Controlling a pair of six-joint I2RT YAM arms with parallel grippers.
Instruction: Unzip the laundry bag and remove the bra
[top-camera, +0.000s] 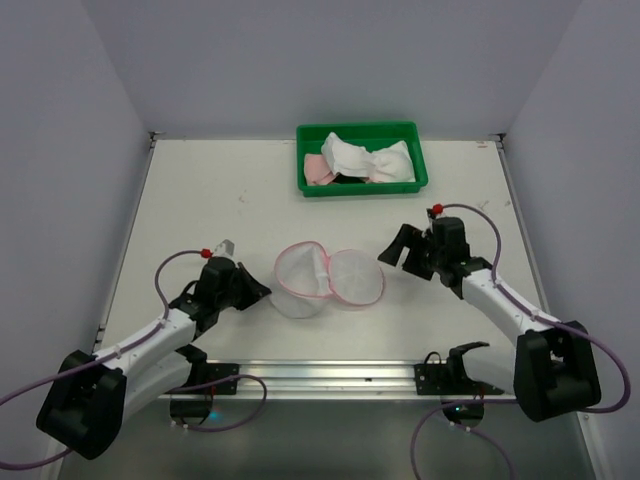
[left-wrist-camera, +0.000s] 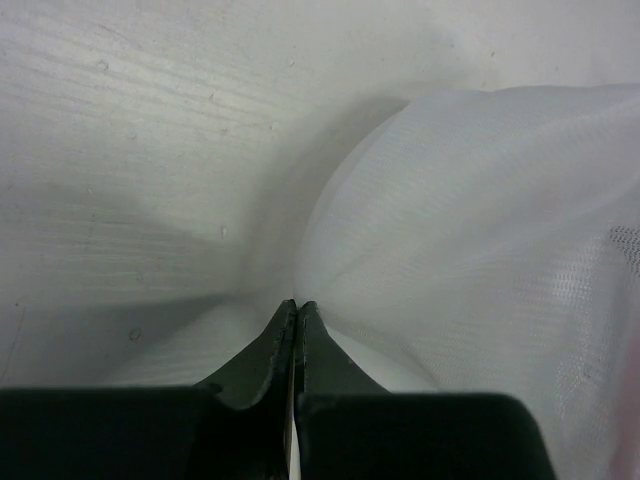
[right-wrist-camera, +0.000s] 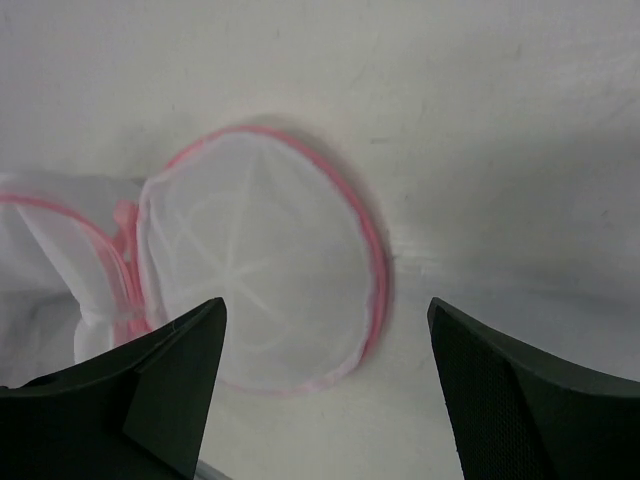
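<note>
Here, the left fingers (left-wrist-camera: 268, 352) are closed, tips at the left edge of the bag (top-camera: 318, 280), which lies unzipped mid-tabletop (top-camera: 200, 190), its lid (top-camera: 357, 278) flopped right. The bra (top-camera: 365, 160) sits in the far tray (top-camera: 360, 190). The right fingers (right-wrist-camera: 165, 385) gape beside the lid, holding nothing.

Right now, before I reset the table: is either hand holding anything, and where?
The left hand is shut, apparently pinching the laundry bag by its mesh side wall. The right hand is open, holding nothing.
</note>
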